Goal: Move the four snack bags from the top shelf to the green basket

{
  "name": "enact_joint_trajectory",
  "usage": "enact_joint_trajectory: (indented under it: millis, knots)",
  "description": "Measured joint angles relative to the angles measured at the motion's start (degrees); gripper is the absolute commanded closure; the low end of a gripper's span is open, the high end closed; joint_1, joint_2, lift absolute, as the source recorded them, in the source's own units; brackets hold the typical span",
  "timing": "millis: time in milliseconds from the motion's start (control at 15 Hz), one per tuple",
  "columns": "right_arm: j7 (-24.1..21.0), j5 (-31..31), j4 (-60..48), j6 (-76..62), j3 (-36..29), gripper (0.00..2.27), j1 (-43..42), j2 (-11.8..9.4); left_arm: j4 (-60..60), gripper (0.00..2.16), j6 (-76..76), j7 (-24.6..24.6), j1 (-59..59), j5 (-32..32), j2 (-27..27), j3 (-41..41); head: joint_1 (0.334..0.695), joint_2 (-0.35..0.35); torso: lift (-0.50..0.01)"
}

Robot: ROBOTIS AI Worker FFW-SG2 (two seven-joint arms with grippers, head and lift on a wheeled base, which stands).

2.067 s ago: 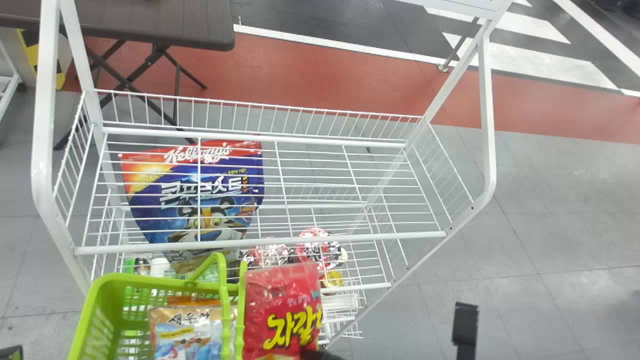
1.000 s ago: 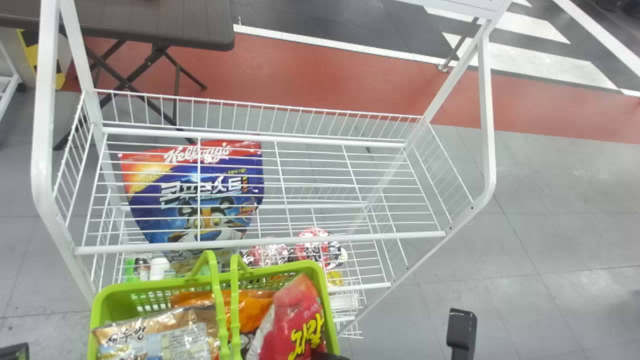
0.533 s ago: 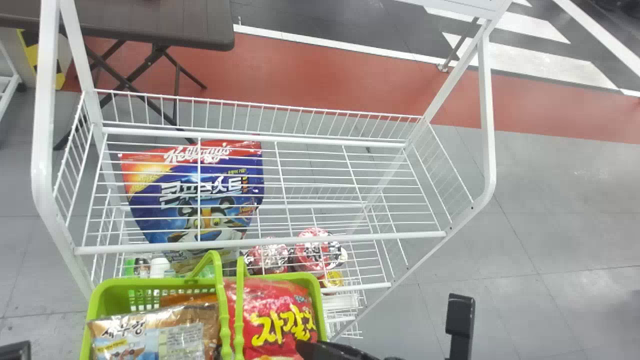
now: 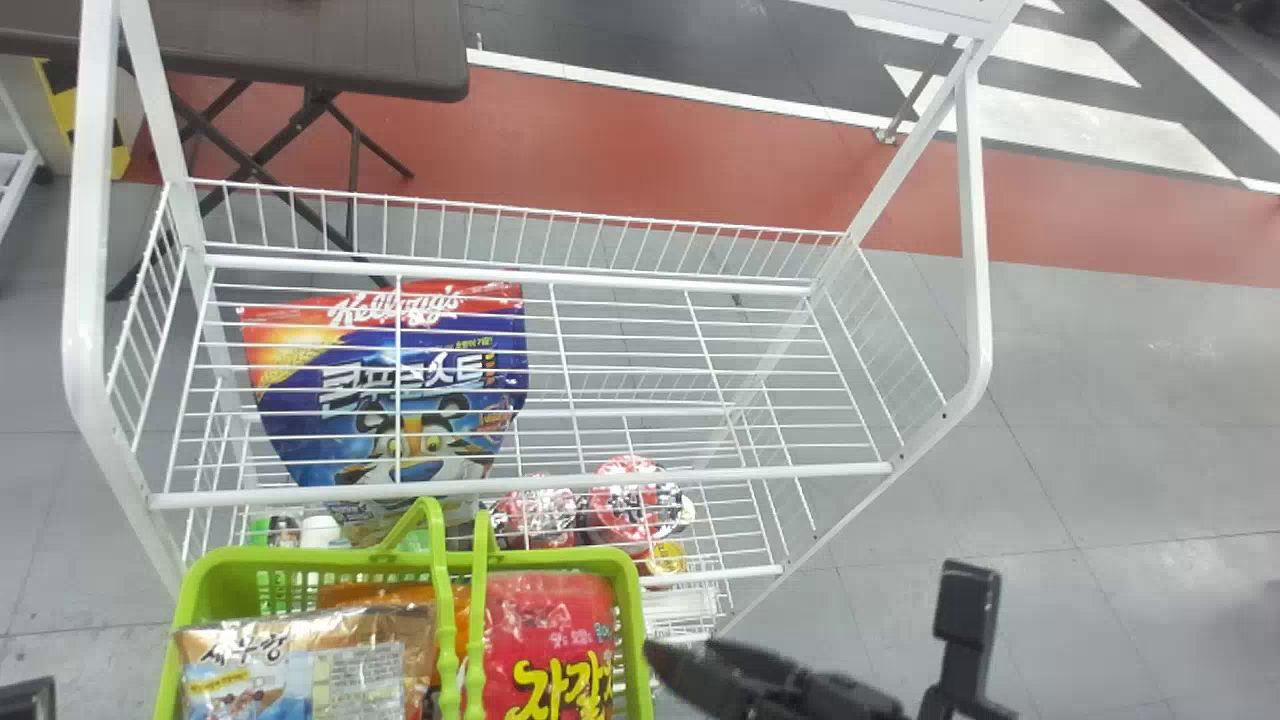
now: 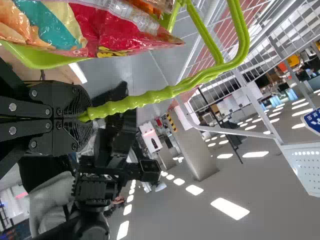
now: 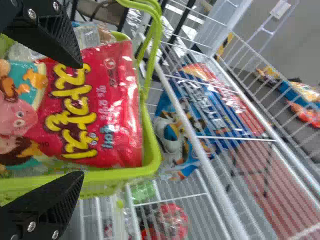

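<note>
Operator, your left pincer (image 5: 82,117) is clenched on the green handle (image 5: 150,97), its jaws closed around the bar. Your right pincer (image 4: 682,650) is released: its jaws stand wide apart and grasp nothing (contact with the basket rim I cannot tell).

The green basket (image 4: 310,558) is just to the left of your right pincer. Inside it, the red snack bag (image 4: 550,640) lies nearest that pincer, printed face up, with yellow lettering. The gold-and-blue snack bag (image 4: 300,660) lies farther to the pincer's left, on the other side of the handle bars. An orange snack bag (image 4: 375,595) sits partly under these two (a fourth bag I cannot make out with certainty).

Ahead of your right pincer and past the basket is the white wire top shelf (image 4: 700,475). Below its wires, ahead and to the left of that pincer, you have a large blue-and-red cereal bag (image 4: 440,350); red-and-white round packs (image 4: 630,500) sit lower down, more directly ahead. Farthest out, well to the left, a dark folding table (image 4: 300,45) stands on the floor behind the rack.
</note>
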Motion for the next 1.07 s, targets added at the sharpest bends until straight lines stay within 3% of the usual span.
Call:
enact_joint_trajectory:
  millis: [133, 333, 533, 733, 1067]
  knots:
    - [-2.38, 3.57, -1.10, -14.49, 1.21, 0.03, 0.70, 0.00, 0.00, 1.22, 0.04, 0.08, 0.05, -0.13, -0.07, -0.11, 0.695, -0.350, 0.000]
    - [-10.08, 13.29, -4.08, -37.89, 7.55, 0.05, 3.60, 0.00, 0.10, 1.22, 0.09, 0.21, 0.09, -0.30, -0.18, -0.24, 0.695, -0.350, 0.000]
    - [-17.70, 24.17, -6.65, -47.07, 16.41, 0.06, 6.05, 0.00, 0.26, 1.22, -0.02, 0.41, 0.13, -0.40, -0.29, -0.36, 0.695, -0.350, 0.000]
    - [-19.04, 26.65, -5.89, -49.18, 20.59, 0.06, 6.61, 0.00, 0.15, 1.22, 0.01, 0.30, 0.37, -0.36, -0.29, -0.32, 0.695, -0.350, 0.000]
    - [-19.03, 26.87, -4.71, -52.66, 21.48, 0.06, 6.95, 0.00, 0.02, 1.22, -0.04, 0.34, 0.51, -0.35, -0.21, -0.41, 0.695, -0.350, 0.000]
